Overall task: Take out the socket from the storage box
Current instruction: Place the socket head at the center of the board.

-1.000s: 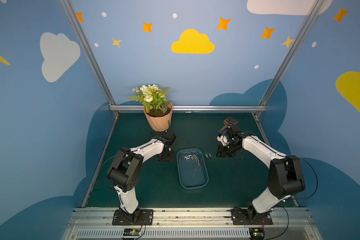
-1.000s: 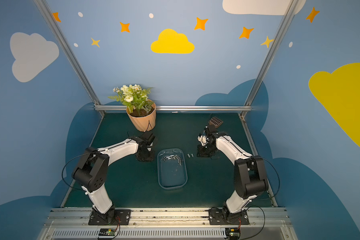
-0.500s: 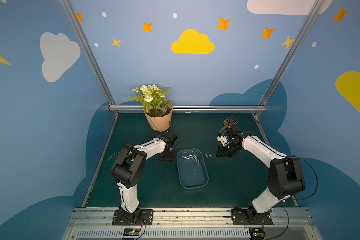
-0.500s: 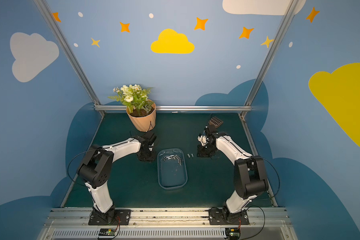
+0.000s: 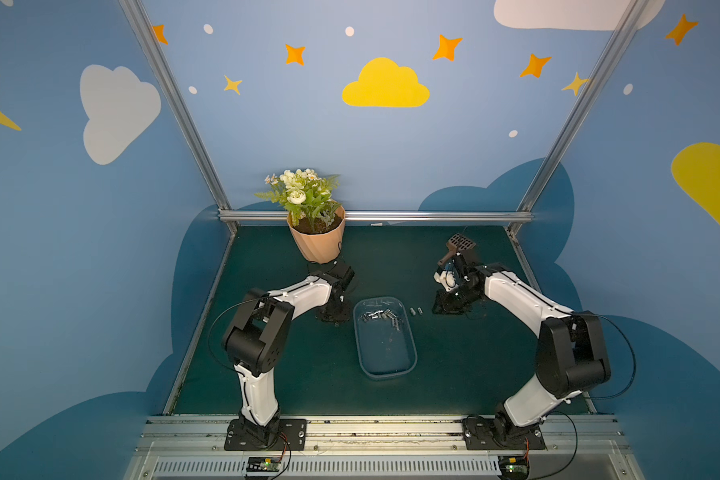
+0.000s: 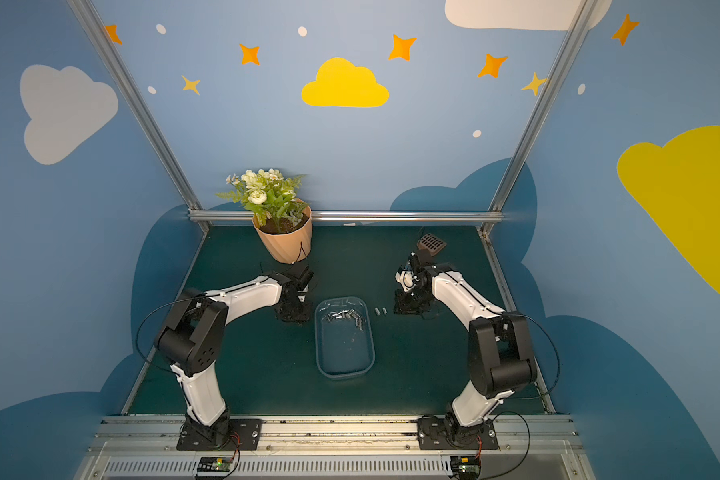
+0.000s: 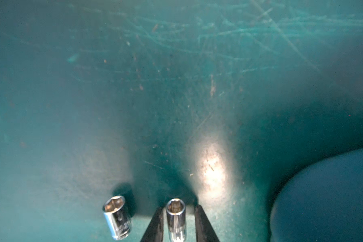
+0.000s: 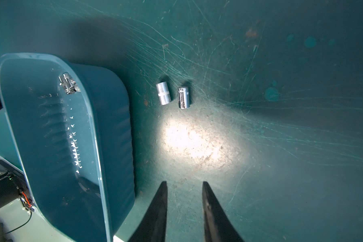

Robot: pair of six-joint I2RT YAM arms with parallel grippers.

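The left end effector (image 7: 179, 208), low on the desk (image 7: 176, 83) just beside the storage box (image 5: 385, 376), stands slightly open around a socket (image 7: 175, 218) lying loose next to a second socket (image 7: 116, 218), evidently to deposit it outside, while the right end effector (image 8: 184, 182) hangs part-open and empty and more sockets (image 5: 381, 318) lie in the box.

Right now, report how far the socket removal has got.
Done: two sockets lie on the mat right of the storage box, a third socket left of it. In hand: the left gripper stands open around a fourth socket resting on the mat. Left: a cluster of sockets in the box's far end.
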